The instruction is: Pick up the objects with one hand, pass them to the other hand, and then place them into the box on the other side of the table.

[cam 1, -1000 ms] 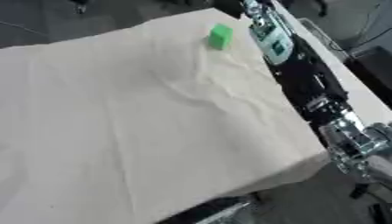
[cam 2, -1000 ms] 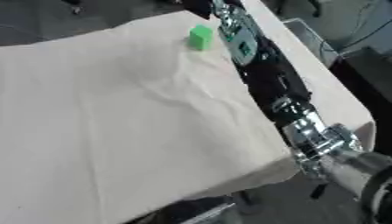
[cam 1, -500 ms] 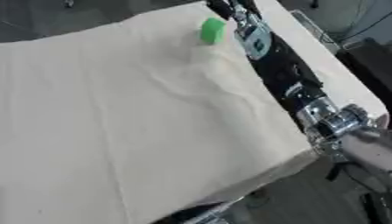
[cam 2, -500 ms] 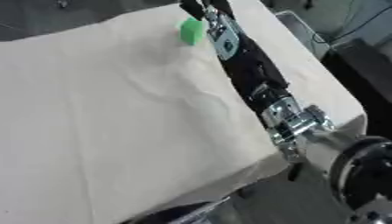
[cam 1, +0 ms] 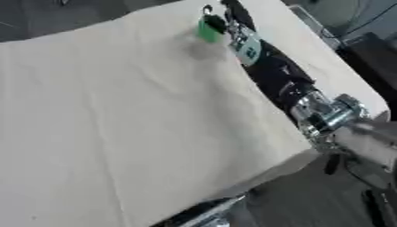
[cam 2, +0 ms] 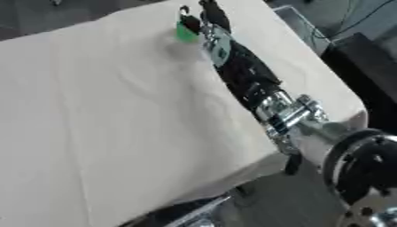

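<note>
Work surface: a table covered by a cream, lightly wrinkled cloth [cam 1: 116, 124], lying askew in both eye views, its near edge falling away at the lower right and soft creases running across the middle. Item: one small bright green block-shaped object [cam 1: 208, 32], at the far end of the cloth near the top of the views, with a faint shadow on the cloth just below and to the left of it. Right arm: a black forearm with a pale green panel and a silver wrist joint [cam 1: 322, 113], entering from the lower right and stretching along the right side of the table toward the far end. Right hand [cam 1: 226, 20]: black, at the green object; dark fingers [cam 2: 188, 20] hang open over its top and right side and do not have hold of it; the object rests on the cloth. Left hand: not visible in either view. Surroundings: dark grey floor [cam 1: 310, 204] beyond the near table edge, dark equipment and cables [cam 1: 372, 40] at the upper right, and a dark strip of floor along the top left beyond the far edge of the cloth.
</note>
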Controlling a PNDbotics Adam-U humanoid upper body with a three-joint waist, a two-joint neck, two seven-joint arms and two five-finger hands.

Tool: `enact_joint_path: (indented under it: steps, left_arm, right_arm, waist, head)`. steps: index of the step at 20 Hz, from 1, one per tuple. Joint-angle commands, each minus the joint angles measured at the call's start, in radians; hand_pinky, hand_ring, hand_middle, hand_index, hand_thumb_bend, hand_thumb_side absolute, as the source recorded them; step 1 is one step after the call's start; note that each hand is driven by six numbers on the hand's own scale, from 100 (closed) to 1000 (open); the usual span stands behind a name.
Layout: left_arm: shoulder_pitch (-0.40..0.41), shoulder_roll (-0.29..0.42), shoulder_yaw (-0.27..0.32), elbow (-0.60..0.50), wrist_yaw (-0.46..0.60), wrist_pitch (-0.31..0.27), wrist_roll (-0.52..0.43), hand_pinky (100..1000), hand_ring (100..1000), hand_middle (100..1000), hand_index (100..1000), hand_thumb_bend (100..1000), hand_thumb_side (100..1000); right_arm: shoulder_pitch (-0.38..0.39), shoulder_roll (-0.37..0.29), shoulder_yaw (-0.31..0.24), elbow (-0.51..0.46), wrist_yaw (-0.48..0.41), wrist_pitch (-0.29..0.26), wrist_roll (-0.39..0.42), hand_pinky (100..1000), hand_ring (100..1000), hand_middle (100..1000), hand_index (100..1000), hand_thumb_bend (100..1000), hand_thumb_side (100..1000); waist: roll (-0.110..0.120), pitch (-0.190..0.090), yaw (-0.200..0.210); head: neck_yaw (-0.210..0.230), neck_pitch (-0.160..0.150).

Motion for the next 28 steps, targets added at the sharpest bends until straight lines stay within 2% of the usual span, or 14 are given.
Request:
enact_joint_path:
  steps: [1,8,15,16,19,21,22,25,26,28]
  left_arm:
    - [-0.005,0.003,0.008,-0.018,0.005,-0.001,-0.004,710,956,749,624,130,801]
    - [-0.002,0.0,0.007,-0.018,0.006,0.003,-0.004,710,957,749,623,129,804]
    - [-0.001,-0.002,0.006,-0.018,0.011,0.004,-0.004,710,958,749,622,130,806]
    - [-0.001,-0.002,0.006,-0.018,0.012,0.004,-0.004,710,959,749,622,129,807]
    - [0.001,-0.003,0.007,-0.018,0.013,0.005,-0.004,710,959,749,621,129,808]
    - [0.002,-0.003,0.007,-0.018,0.014,0.006,-0.004,711,959,749,621,129,809]
    - [0.002,-0.003,0.007,-0.018,0.014,0.006,-0.003,711,959,749,621,129,809]
    - [0.003,-0.003,0.007,-0.018,0.016,0.006,-0.002,710,959,749,621,128,810]
    - [0.003,-0.003,0.007,-0.018,0.016,0.006,-0.002,710,959,750,620,128,811]
    - [0.003,-0.003,0.007,-0.018,0.017,0.007,-0.002,710,959,749,620,128,811]
  right_arm:
    - [-0.029,-0.032,0.01,0.054,0.03,-0.051,0.017,837,918,980,941,100,859]
    - [-0.036,-0.03,0.01,0.082,0.068,-0.148,0.036,840,912,942,937,100,773]
    - [-0.037,-0.021,0.027,0.055,0.128,-0.199,0.118,858,903,902,943,100,788]
    - [-0.037,-0.021,0.027,0.052,0.134,-0.205,0.14,858,901,900,944,100,805]
    - [-0.035,-0.021,0.018,0.038,0.133,-0.213,0.189,854,895,892,941,100,943]
    - [-0.034,-0.022,0.014,0.031,0.126,-0.213,0.202,854,893,888,939,100,967]
    - [-0.033,-0.023,0.015,0.028,0.124,-0.215,0.207,854,892,885,938,100,947]
    - [-0.029,-0.027,0.022,0.015,0.133,-0.226,0.232,860,881,847,932,100,776]
    - [-0.028,-0.028,0.023,0.01,0.142,-0.228,0.24,861,873,823,923,100,669]
    - [-0.026,-0.03,0.022,0.0,0.163,-0.228,0.244,839,833,716,860,100,355]
  waist:
    - [-0.001,-0.012,0.001]
    - [-0.004,-0.01,0.0]
    - [-0.008,-0.011,0.002]
    - [-0.009,-0.011,0.001]
    - [-0.011,-0.012,0.001]
    - [-0.013,-0.013,0.0]
    - [-0.014,-0.013,0.0]
    - [-0.015,-0.015,-0.001]
    - [-0.015,-0.015,-0.001]
    - [-0.016,-0.016,-0.002]
  head:
    - [-0.007,-0.003]
    - [-0.014,-0.003]
    - [-0.021,-0.003]
    - [-0.021,-0.003]
    - [-0.022,-0.003]
    - [-0.024,-0.003]
    - [-0.025,-0.003]
    - [-0.026,-0.003]
    - [-0.027,-0.003]
    - [-0.027,-0.003]
